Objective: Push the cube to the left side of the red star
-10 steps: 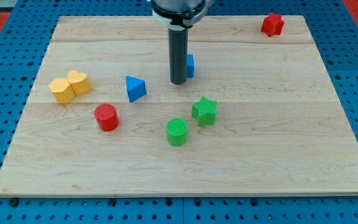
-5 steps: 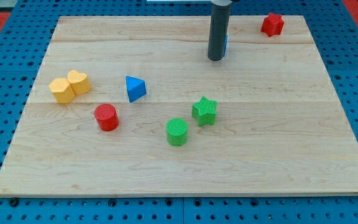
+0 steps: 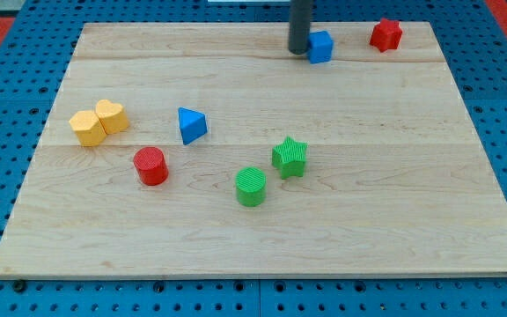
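One small blue cube [image 3: 321, 46], upright

Bright, even overhead light, soft short shadows under the blocks, sharp focus, no glare.

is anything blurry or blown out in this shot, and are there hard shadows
Camera view: even, soft light, no glare on the wooden board; the blue cube, red star and the other blocks look sharp, with only faint shadows. My tip sits just to the view's left of the cube, and the rod is cropped at the top edge.
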Action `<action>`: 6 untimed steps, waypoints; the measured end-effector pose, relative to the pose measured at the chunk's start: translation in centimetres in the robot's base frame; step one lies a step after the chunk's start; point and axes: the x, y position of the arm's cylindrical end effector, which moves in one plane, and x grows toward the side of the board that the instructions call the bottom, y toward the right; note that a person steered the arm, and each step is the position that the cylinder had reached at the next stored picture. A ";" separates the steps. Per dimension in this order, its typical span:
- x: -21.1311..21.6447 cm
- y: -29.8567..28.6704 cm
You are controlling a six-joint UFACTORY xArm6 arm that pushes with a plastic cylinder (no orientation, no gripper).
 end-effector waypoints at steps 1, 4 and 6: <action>-0.3 2.5; 1.6 4.9; 3.0 3.9</action>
